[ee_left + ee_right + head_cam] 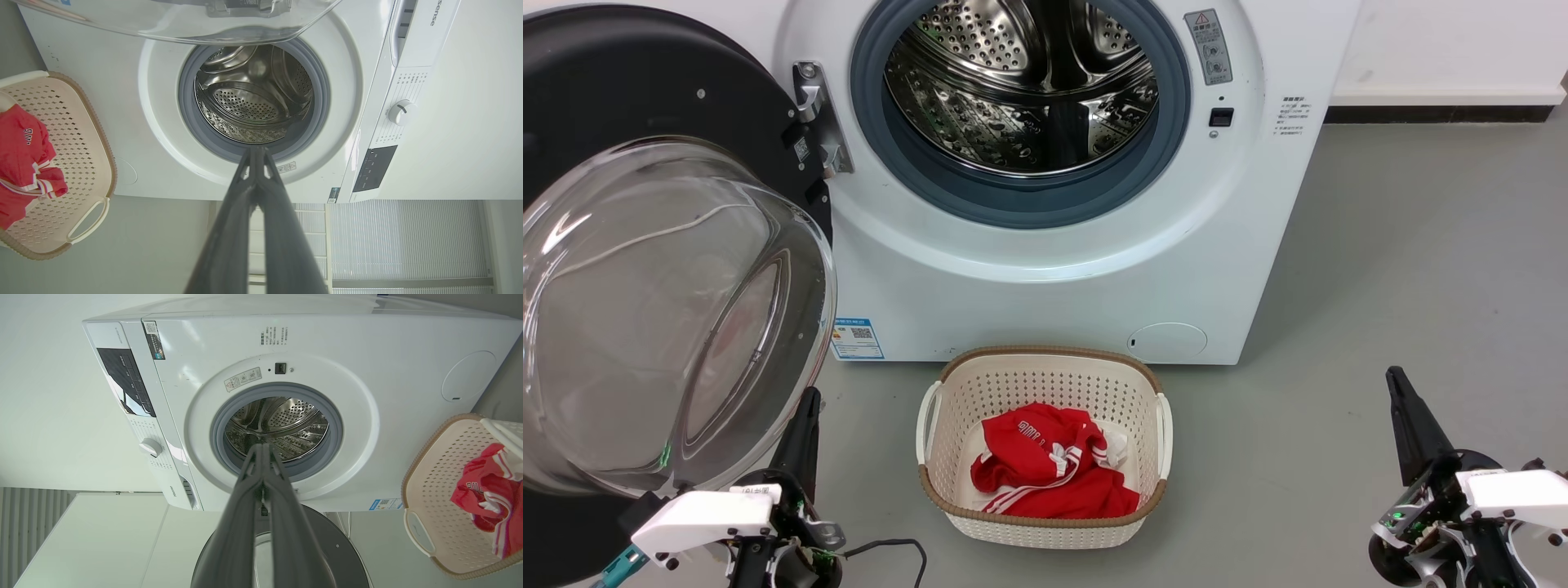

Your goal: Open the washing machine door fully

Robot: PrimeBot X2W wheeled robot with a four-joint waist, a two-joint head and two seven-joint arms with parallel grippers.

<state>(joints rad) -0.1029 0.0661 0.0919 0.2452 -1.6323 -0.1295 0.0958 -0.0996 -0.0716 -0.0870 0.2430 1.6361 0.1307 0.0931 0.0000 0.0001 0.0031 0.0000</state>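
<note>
Washing machine (1045,302): white front-loader, centre of head view, steel drum (1021,82) exposed inside grey gasket (1029,200).
Washing machine door (621,106): swung wide to the left on metal hinge (821,122); black disc facing out, clear glass bowl (645,327) bulging toward the camera.
Laundry basket (1045,359): cream, on grey floor (1380,269) just in front of the machine; holds crumpled red garment (1045,482).
Left gripper (809,400): low left, just beside the bowl's lower edge, contact not resolvable; fingers pressed together, empty.
Right gripper (1395,377): low right above the floor, well apart from the machine; fingers together, nothing between.
</note>
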